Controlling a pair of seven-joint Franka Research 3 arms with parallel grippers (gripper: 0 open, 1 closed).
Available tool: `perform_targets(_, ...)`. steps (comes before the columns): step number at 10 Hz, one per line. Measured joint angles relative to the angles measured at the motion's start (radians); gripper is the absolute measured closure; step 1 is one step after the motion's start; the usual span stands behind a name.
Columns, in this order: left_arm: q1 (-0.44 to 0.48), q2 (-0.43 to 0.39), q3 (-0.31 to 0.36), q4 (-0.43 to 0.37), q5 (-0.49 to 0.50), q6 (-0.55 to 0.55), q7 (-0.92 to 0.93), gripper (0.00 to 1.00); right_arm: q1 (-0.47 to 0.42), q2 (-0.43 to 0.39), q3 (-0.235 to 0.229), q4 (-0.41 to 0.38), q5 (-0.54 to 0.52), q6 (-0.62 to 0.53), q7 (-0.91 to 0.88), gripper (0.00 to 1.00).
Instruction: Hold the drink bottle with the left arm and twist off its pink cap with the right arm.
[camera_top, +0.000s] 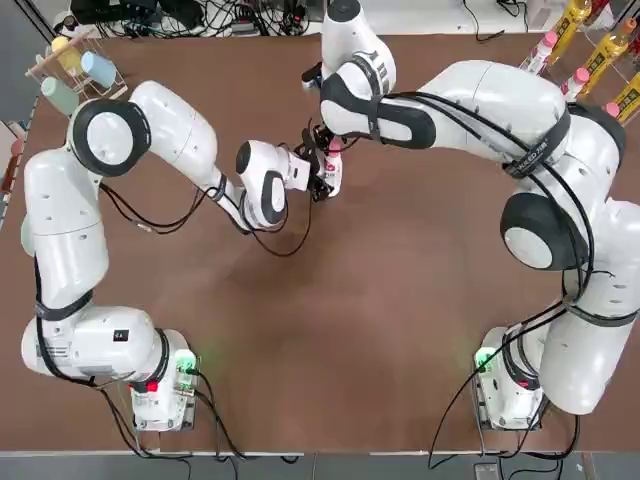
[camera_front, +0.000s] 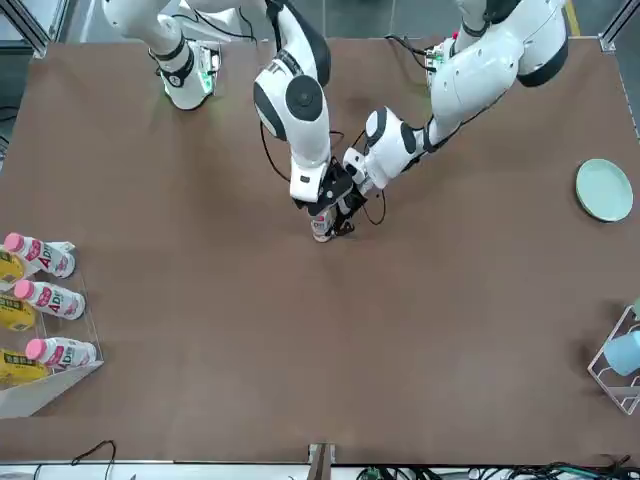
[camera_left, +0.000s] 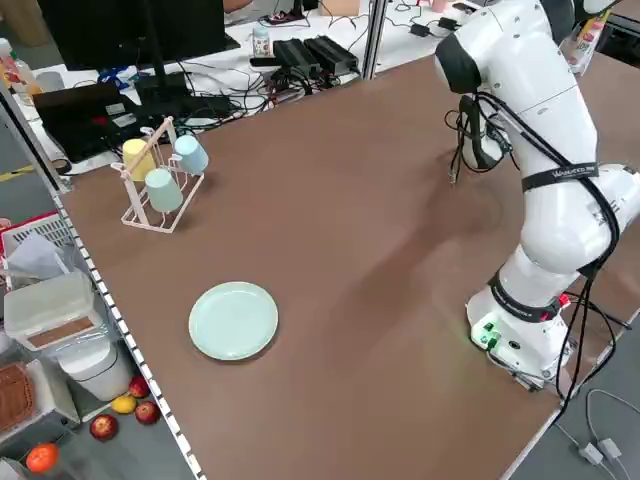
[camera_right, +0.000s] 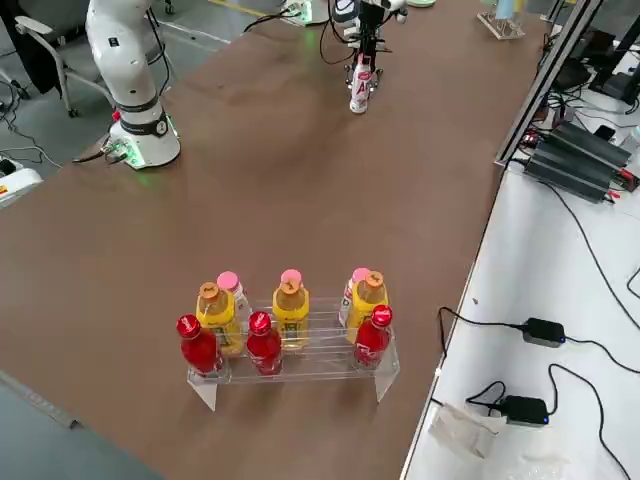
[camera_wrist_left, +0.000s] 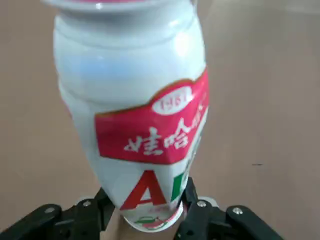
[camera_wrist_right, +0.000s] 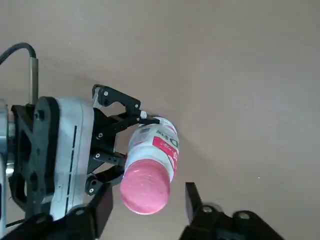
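Pinching one drink bottle (camera_wrist_right: 160, 142), left fingers (camera_wrist_left: 100, 212), right fingers (camera_wrist_right: 192, 197) spread beside one pink cap (camera_wrist_right: 144, 191)

Both arms are chunky glossy white shells with dark rings at the joints. The left arm (camera_top: 100, 230) and the right arm (camera_top: 540, 180) each trail loose black cables, and a black strap with small white lettering wraps the right one. Their bases glow green with a bit of red. The black fingers (camera_wrist_right: 197, 200) show small silver screws.
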Motion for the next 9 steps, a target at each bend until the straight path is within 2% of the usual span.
perform_targets(4, 0.002, 0.001, 0.000, -0.001, 0.009, 0.000, 0.000, 0.43, 0.000, 0.000, 0.000, 0.000, 0.001, 0.000, 0.000, 0.48)
perform_targets(5, 0.005, 0.004, 0.000, -0.001, 0.020, 0.000, -0.001, 0.43, 0.001, 0.000, 0.001, 0.000, 0.003, 0.000, 0.000, 0.55)
perform_targets(9, 0.011, 0.008, -0.001, -0.003, 0.033, 0.000, -0.001, 0.43, 0.000, 0.000, -0.001, 0.000, 0.016, 0.001, 0.000, 0.57)
